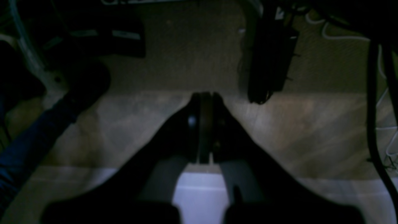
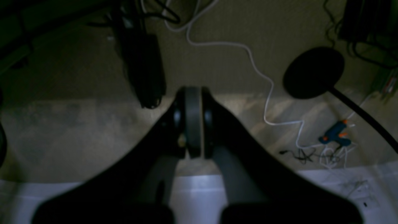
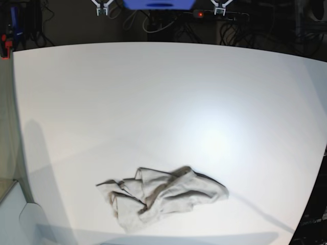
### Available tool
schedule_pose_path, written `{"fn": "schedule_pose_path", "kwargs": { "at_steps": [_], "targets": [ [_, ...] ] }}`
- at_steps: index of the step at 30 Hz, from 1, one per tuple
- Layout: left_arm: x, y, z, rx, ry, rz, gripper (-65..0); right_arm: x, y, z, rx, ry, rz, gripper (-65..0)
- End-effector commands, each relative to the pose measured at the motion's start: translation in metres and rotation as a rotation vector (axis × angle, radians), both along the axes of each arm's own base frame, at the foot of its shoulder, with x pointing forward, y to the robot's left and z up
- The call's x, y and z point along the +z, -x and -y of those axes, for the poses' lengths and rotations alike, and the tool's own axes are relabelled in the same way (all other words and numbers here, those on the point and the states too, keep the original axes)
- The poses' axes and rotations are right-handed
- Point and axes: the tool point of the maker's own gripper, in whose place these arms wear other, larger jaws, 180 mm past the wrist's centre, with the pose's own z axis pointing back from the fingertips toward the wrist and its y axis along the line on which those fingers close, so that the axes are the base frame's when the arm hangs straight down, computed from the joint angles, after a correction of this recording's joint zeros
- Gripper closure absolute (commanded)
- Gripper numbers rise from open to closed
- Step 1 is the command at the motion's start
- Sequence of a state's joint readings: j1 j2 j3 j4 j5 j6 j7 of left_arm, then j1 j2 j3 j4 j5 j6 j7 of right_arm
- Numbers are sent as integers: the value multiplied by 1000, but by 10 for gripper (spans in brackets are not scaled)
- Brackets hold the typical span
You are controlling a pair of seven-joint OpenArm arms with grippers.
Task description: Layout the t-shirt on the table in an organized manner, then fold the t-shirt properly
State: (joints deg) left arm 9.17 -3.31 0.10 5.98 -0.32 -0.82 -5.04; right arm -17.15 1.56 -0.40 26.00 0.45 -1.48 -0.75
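The t-shirt [image 3: 163, 198] lies crumpled in a beige heap on the white table [image 3: 168, 102], near its front edge and a little left of centre. Only the tips of my grippers show in the base view, at its top edge. In the left wrist view my left gripper [image 1: 204, 95] is shut with nothing between its fingers, pointing down at the floor beyond a white strip of surface [image 1: 202, 193]. My right gripper [image 2: 192, 91] is likewise shut and empty over the floor in the right wrist view. The shirt appears in neither wrist view.
Under the grippers is beige carpet with a white cable [image 2: 261, 74], a blue glue gun [image 2: 337, 137], a black round stand base [image 2: 312, 71] and a dark upright bar [image 1: 270, 62]. A blue trouser-like shape [image 1: 31, 140] is at the left. Cables and a blue device [image 3: 158, 4] sit behind the table.
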Motion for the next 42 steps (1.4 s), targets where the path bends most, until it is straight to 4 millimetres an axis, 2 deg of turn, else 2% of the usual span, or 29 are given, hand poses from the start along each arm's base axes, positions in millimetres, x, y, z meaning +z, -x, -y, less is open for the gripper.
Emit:
{"fn": "schedule_pose_path", "kwargs": {
  "at_steps": [1, 4, 7, 10, 12, 14, 19, 23, 25, 33, 42],
  "targets": [
    [2, -1, -9, -2, -20, 18, -1, 3, 3, -2, 8, -20, 13, -18],
    [6, 7, -10, -9, -17, 45, -1, 10, 4, 1, 13, -15, 45, -18],
    [14, 1, -25, -27, -35, 103, -1, 18, 2, 2, 15, -12, 78, -18],
    [23, -8, -27, -40, -34, 160, -1, 27, -2, 6, 18, -4, 116, -18],
    [31, -14, -38, -58, -48, 199, -1, 34, -5, 13, 29, 8, 142, -18],
    [39, -15, -40, -70, -48, 226, -1, 42, -8, 15, 36, 12, 171, -18],
    [61, -29, -30, -90, -26, 321, -1, 69, -22, 27, 61, 33, 253, -18],
    [79, -34, -21, -99, -5, 379, -1, 90, -34, 28, 70, 37, 270, -18],
    [89, -38, -16, -103, 4, 411, -1, 105, -43, 37, 76, 56, 294, -18],
    [142, -54, 5, -115, 48, 543, -1, 175, -76, 44, 91, 86, 433, -18],
    [229, -92, 31, -120, 106, 755, -1, 239, -110, 30, 115, 76, 545, -18]
  ]
}}
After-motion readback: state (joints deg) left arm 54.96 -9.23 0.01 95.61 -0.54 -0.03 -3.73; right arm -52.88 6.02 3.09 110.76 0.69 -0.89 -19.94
